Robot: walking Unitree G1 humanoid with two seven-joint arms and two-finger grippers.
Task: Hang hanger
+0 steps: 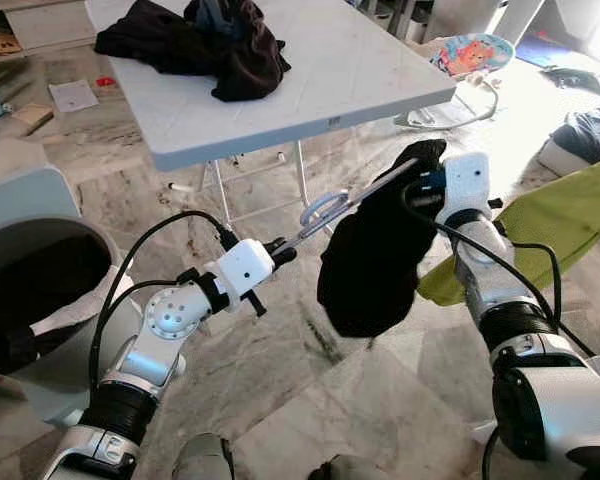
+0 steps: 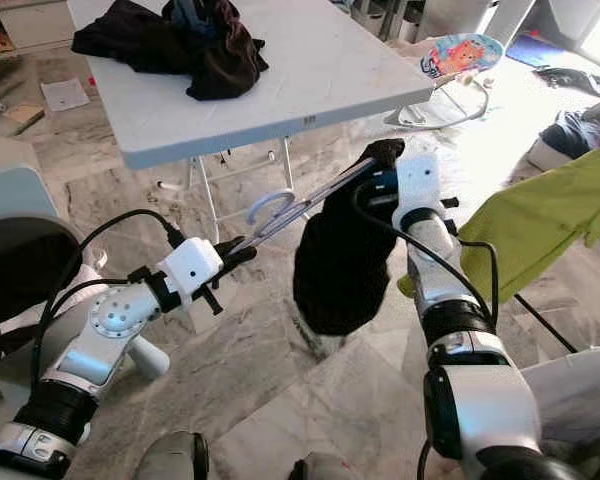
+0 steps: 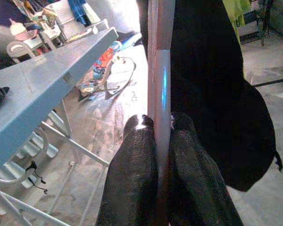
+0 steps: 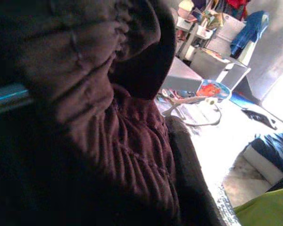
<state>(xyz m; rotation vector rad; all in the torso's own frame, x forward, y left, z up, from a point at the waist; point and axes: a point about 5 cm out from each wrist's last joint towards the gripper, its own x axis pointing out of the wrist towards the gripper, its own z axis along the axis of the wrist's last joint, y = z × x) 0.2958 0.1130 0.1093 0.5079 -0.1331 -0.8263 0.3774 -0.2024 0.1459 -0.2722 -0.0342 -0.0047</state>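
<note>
A grey plastic hanger (image 1: pixel 352 199) is held level between my two grippers in front of the table, its hook (image 1: pixel 323 211) curling up near the left end. A black garment (image 1: pixel 370 260) hangs from its right half. My left gripper (image 1: pixel 280 250) is shut on the hanger's bar (image 3: pixel 159 94) just below the hook, with both fingers (image 3: pixel 132 174) pressed against it. My right gripper (image 1: pixel 420 185) is at the other end, wrapped in the bunched dark cloth (image 4: pixel 99 122). One finger (image 4: pixel 188 174) shows beside the cloth, and the gripper is closed on the covered hanger end.
A white folding table (image 1: pixel 360 80) stands just beyond the hanger with a pile of dark clothes (image 1: pixel 200 45) on it. Green fabric (image 1: pixel 570 215) hangs on a rack at my right. A grey-blue round tub (image 1: pixel 40 230) is at my left, a baby bouncer (image 1: pixel 470 55) behind.
</note>
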